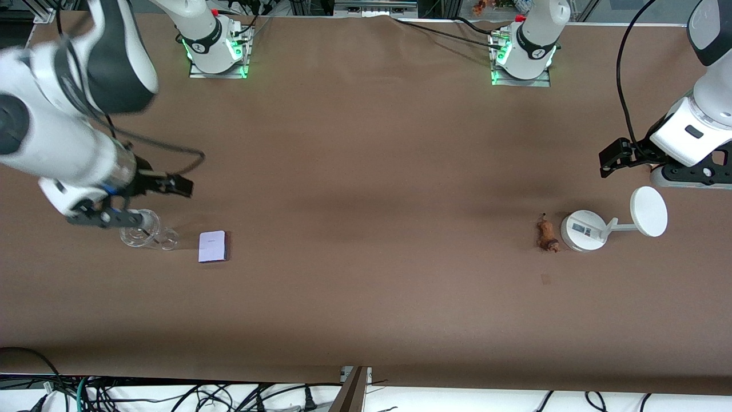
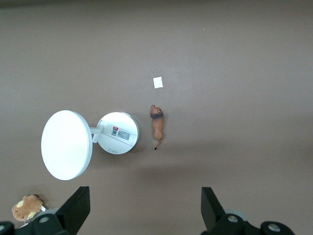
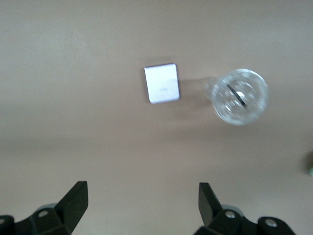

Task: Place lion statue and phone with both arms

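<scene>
Text first: white stand (image 1: 583, 230) w/ a sticker on its round base, dark and red print, too small to read. Faint mark mid-face on the phone (image 1: 213, 246), can't read that either.

Locations, clock-wise on the front view from table centre:
- phone flat on the brown table (image 1: 366, 171) at approx 8 o'clock, right arm's end, dark edge showing along one side. Sits at approx 4 o'clock of a clear glass thing (image 1: 146, 233), close but not touching.
- lion statue (image 1: 547, 236) at approx 4 o'clock, left arm's end, lying on its side just beside the stand base, at the base's 9 o'clock. Dark head end nearer the front cam, thin tail pointing to 12.
- stand's white disc at the base's 2 o'clock, on a short arm.

Room: loads of bare table between phone and lion, whole middle open. Plenty of space from both down to the front edge at 6 o'clock. Tiny white paper scrap (image 2: 158, 82) off the lion's head end, apart from it. Small brown plush (image 2: 27, 207) near the disc, seen in left wrist view only.

Hands:
- left gripper (image 2: 144, 215) up in the air over the left arm's end of the table, fingers spread wide, nothing between them, touching nothing.
- right gripper (image 3: 142, 210) up over the table by the glass thing, fingers spread wide too, not holding anything. Phone and glass both clear of it.
</scene>
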Available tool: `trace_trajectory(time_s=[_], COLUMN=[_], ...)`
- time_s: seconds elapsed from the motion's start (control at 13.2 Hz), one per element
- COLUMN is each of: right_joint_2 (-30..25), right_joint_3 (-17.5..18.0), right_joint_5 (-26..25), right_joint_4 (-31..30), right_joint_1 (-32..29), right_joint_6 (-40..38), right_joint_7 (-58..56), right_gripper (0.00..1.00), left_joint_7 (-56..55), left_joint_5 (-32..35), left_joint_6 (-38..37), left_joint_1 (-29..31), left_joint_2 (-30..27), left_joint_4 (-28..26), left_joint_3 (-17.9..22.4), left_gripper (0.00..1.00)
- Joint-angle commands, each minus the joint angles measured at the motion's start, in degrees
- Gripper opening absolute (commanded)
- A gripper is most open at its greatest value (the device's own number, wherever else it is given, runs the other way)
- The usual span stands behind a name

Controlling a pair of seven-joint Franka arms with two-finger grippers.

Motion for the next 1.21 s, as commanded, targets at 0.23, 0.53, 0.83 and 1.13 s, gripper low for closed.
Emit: trace_trajectory(time_s=[0.23, 0.53, 0.83, 1.13], right_joint_2=[-5.9, -5.1, -5.2, -11.3], right_joint_3=[-3.8, -3.4, -3.4, -3.3], right_joint_5=[0.0, 0.7, 0.8, 0.9], right_joint_4=[2.2, 1.7, 1.5, -6.6], right_joint_1=[-0.5, -0.2, -0.4, -5.1], right_joint_6=[-12.3, -12.0, -12.4, -10.6], right_joint_7=[-0.5, -0.6, -3.9, -8.7], right_gripper=[1.00, 1.00, 1.00, 1.00], left_joint_7=[0.2, 0.1, 0.1, 0.1], left_joint_5=[-0.7, -0.7, -0.7, -0.7], left_joint_6=[-1.2, -1.8, -1.8, -1.8], left_joint_1=[-0.4, -0.4, -0.4, -0.4], left_joint_2=[0.4, 0.5, 0.5, 0.5], left_joint_4=[1.4, 1.4, 1.4, 1.4], left_joint_3=[0.4, 0.4, 0.4, 0.4], left_gripper=[1.00, 1.00, 1.00, 1.00])
